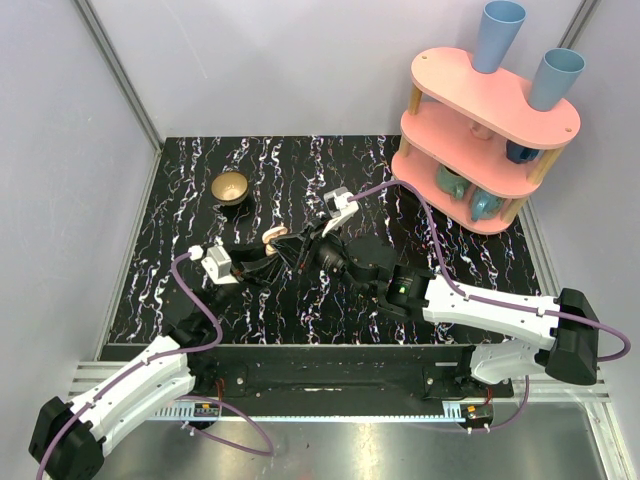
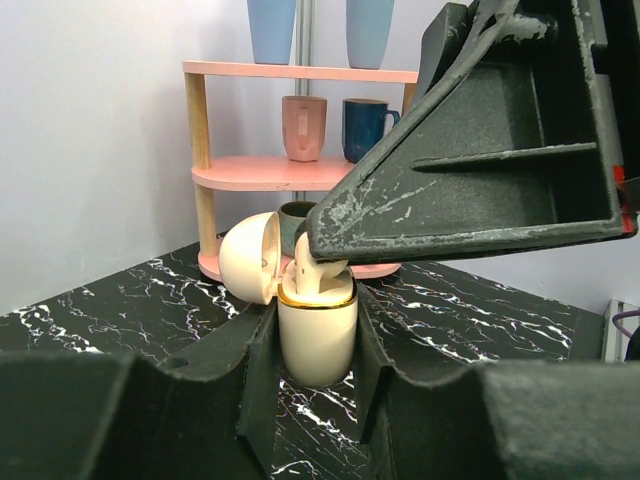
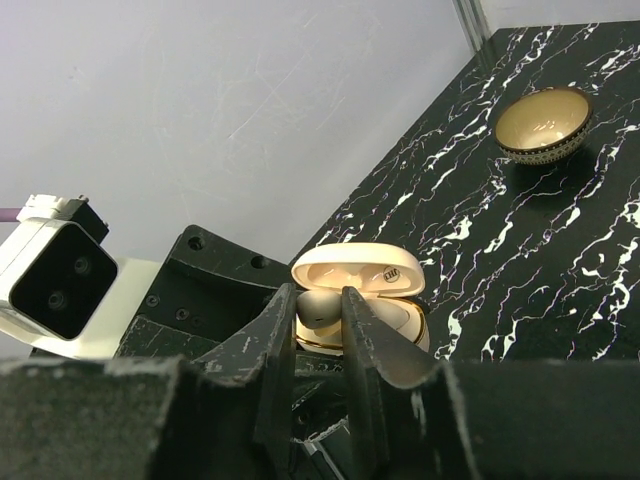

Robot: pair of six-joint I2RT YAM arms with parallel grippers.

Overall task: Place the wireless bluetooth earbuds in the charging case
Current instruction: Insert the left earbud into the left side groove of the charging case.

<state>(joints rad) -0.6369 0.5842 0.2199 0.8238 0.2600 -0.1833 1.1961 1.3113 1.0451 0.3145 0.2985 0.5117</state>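
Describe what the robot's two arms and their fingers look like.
The left arm and right arm have white links with black joints, and a purple cable runs along each. A white camera block sits at each wrist. The left fingers and right fingers are black wedges, the right ones scuffed pale. A red mark shows on the right arm.

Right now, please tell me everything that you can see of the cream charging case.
The charging case is a small, glossy cream shell, plastic by its look, with a gold band round its mouth. It stands upright with its rounded lid swung open to one side. The left tool clamps its body between both fingers, over the black marbled table. A cream earbud sticks up from its mouth, pinched by the right tool.
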